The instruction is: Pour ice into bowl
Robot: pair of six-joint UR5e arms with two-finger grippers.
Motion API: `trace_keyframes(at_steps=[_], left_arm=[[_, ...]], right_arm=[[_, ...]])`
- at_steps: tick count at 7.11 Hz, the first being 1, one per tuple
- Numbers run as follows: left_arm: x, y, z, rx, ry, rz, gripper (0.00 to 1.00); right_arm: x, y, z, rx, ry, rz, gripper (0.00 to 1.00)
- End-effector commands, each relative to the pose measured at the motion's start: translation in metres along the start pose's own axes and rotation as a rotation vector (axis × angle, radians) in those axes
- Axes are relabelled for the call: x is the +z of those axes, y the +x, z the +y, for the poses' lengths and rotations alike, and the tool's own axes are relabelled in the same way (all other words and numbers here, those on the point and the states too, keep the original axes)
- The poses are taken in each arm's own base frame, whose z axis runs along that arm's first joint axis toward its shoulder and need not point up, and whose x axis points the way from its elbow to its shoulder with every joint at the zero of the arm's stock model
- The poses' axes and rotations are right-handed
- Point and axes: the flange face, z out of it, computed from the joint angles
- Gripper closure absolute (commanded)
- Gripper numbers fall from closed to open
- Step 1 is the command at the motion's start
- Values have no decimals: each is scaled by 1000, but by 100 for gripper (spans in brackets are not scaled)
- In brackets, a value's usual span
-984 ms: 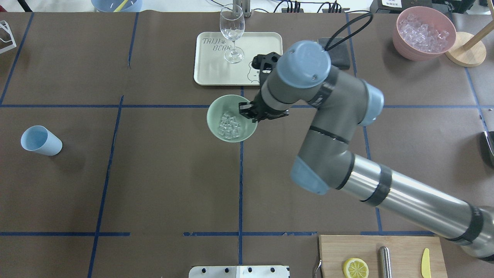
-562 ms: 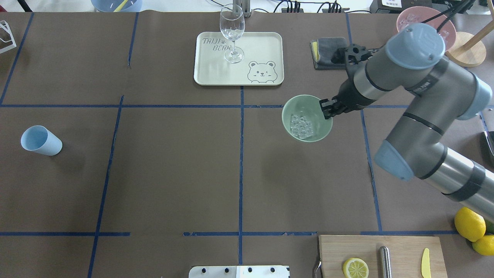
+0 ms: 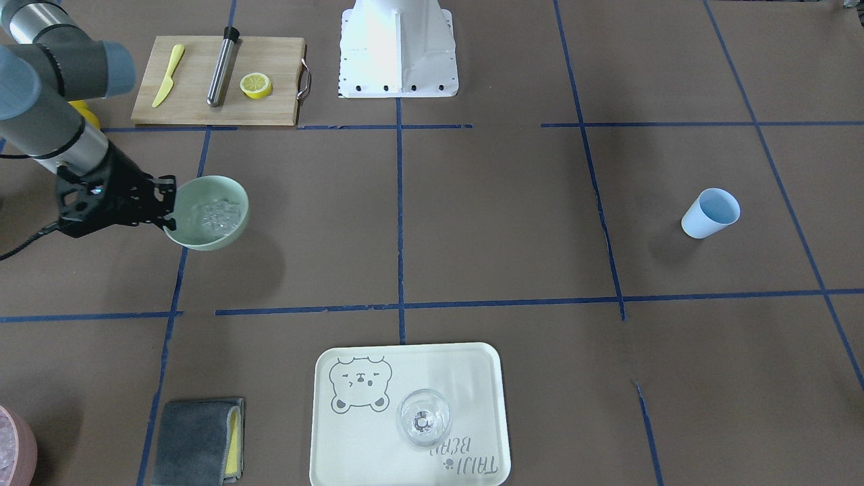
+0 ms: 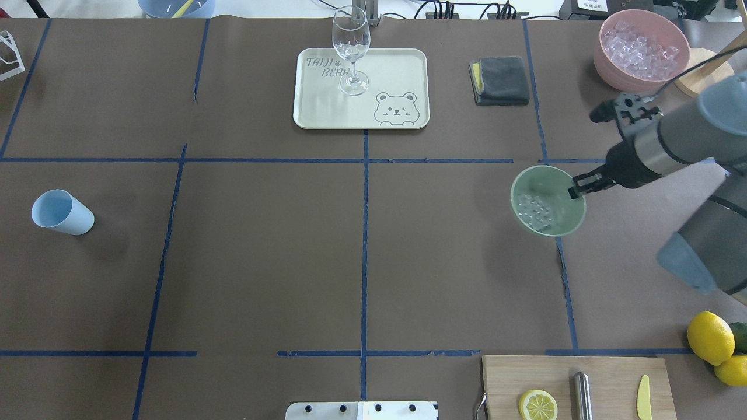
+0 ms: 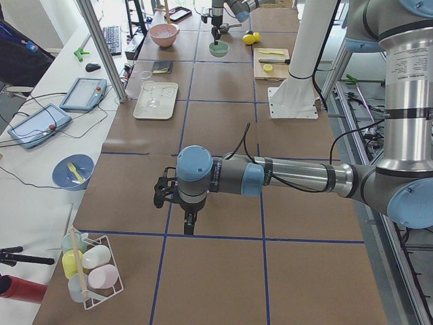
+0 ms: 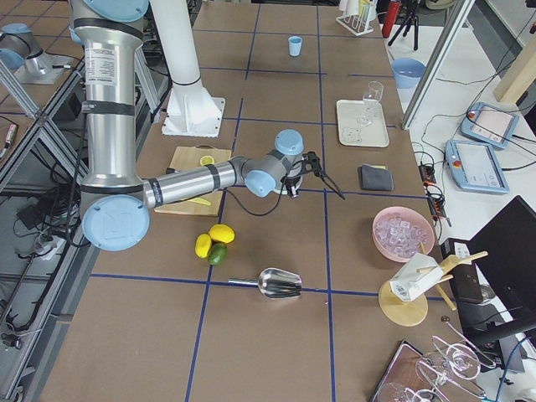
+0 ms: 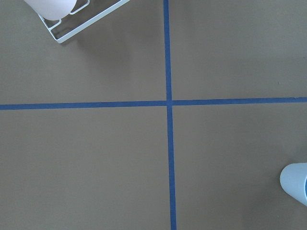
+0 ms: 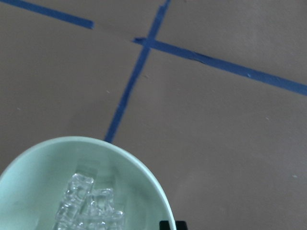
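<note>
The pale mint-green bowl holds a small heap of clear ice. My right gripper is shut on the bowl's right rim and holds it above the table, right of centre. In the front-facing view the gripper grips the bowl with the ice inside, and a shadow lies below it. The right wrist view shows the bowl and ice. The light blue cup stands empty at the far left. My left gripper shows only in the left side view; it is empty, but I cannot tell whether it is open or closed.
A pink container of whitish ice stands at the back right. A cream tray carries a wine glass. A grey cloth, a cutting board and lemons lie on the right half. A metal scoop lies beyond.
My right arm has carried the bowl with the ice to the right, from the table's centre line to the right side. The cup has not moved.
</note>
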Motion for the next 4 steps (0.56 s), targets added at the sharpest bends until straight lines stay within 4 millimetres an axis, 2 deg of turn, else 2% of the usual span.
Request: trace_keyframes(at_steps=[1, 2, 3, 4], left_arm=[[0, 0, 0, 0, 0, 2, 0], [0, 0, 0, 0, 0, 4, 0], [0, 0, 0, 0, 0, 2, 0], [0, 0, 0, 1, 1, 4, 0]], right_arm=[[25, 50, 28, -18, 8, 1, 100], [24, 51, 25, -16, 13, -1, 100], [22, 49, 21, -16, 18, -4, 67], [19, 48, 18, -17, 31, -3, 1]])
